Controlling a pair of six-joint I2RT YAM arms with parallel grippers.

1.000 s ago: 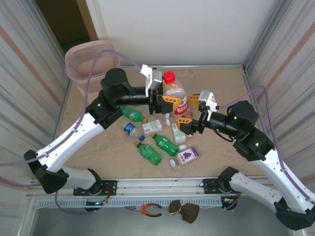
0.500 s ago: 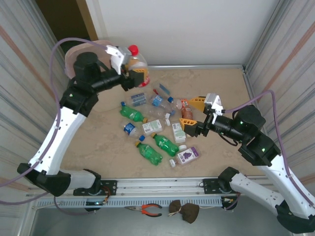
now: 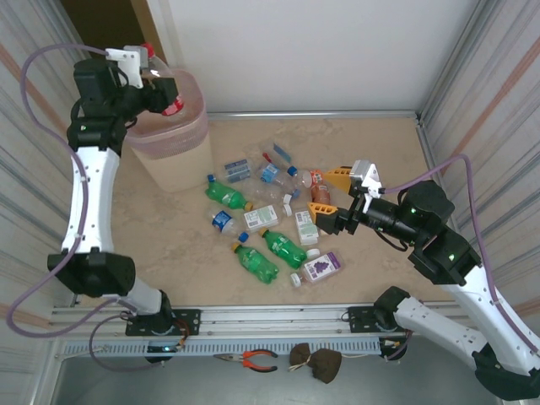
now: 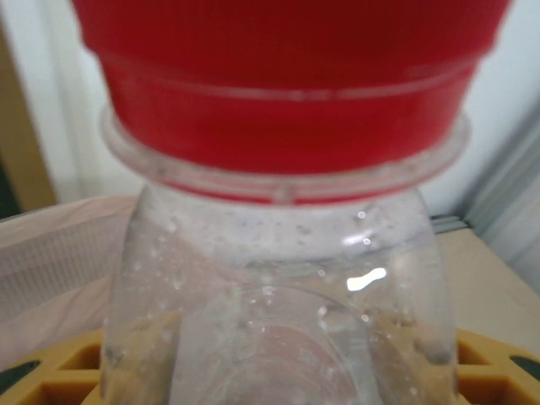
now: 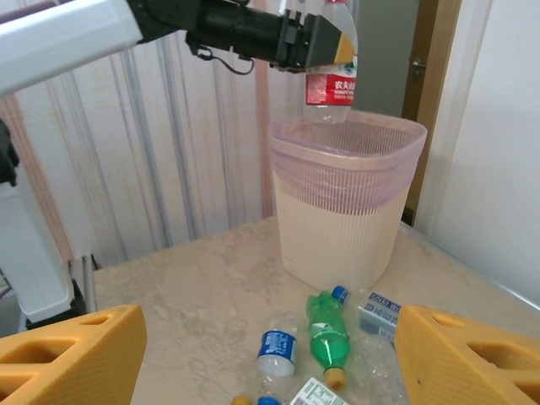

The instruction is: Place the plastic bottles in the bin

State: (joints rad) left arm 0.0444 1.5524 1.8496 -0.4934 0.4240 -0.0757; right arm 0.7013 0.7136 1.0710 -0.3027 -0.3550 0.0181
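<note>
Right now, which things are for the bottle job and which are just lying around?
For the job: bin; red-capped bottle, held above it by the left pincer; loose bottles on the table.
Just lying about: pliers; brown lump beside them.

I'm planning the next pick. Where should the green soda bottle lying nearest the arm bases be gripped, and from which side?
Probably across the mid-body of the green plastic soda bottle, coming straight down from above. It lies flat and diagonal on the beige table with both long sides exposed, so closing across its width should work.
</note>
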